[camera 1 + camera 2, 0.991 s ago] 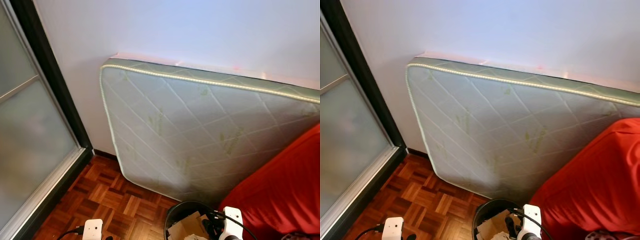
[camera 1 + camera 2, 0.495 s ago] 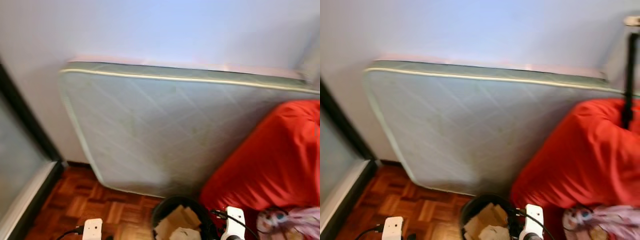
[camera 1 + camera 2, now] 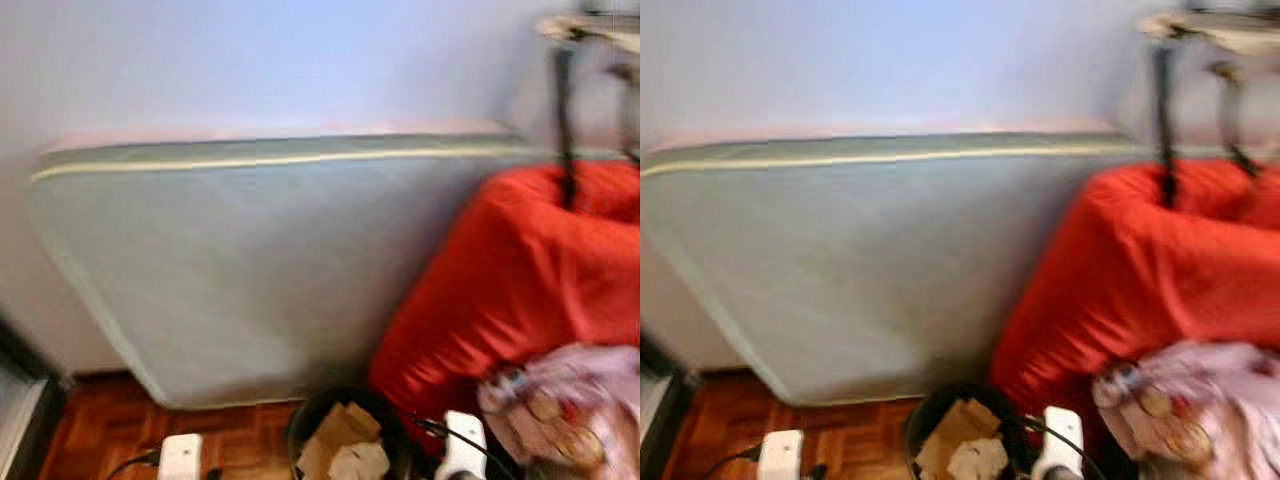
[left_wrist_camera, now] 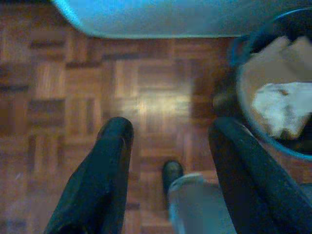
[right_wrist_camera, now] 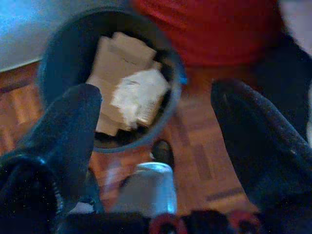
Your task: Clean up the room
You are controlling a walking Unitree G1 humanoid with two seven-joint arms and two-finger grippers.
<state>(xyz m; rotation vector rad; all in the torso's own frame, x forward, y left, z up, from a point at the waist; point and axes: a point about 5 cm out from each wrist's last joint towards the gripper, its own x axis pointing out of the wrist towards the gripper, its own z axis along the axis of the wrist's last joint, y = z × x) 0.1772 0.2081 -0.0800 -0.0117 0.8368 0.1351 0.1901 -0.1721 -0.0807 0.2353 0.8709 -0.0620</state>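
Overhead, the head views are blurred, yet the main shapes read clearly. Leaning against the pale wall (image 3: 250,60) stands a quilted grey-green mattress (image 3: 240,260), its lower edge on the parquet floor (image 4: 146,97). Beside it slumps a big red cushion (image 3: 520,270), touching the mattress on one side, with a patterned pinkish cloth (image 3: 570,400) lying against its lower front. Behind the cushion rises a pale thing with dark hanging straps (image 3: 1165,120), too smeared to name further.

Just in front of mattress and cushion sits a round black bin (image 5: 58,53) holding pieces of brown cardboard (image 5: 119,56) and a crumpled white paper (image 5: 139,95).

The left hand (image 4: 168,141) hangs above bare parquet, its 2 black fingers (image 4: 105,170) spread wide with nothing between them; the bin's rim lies off to one side of it. The right hand (image 5: 156,117) hovers almost directly over the bin, fingers (image 5: 63,126) likewise wide apart and empty.
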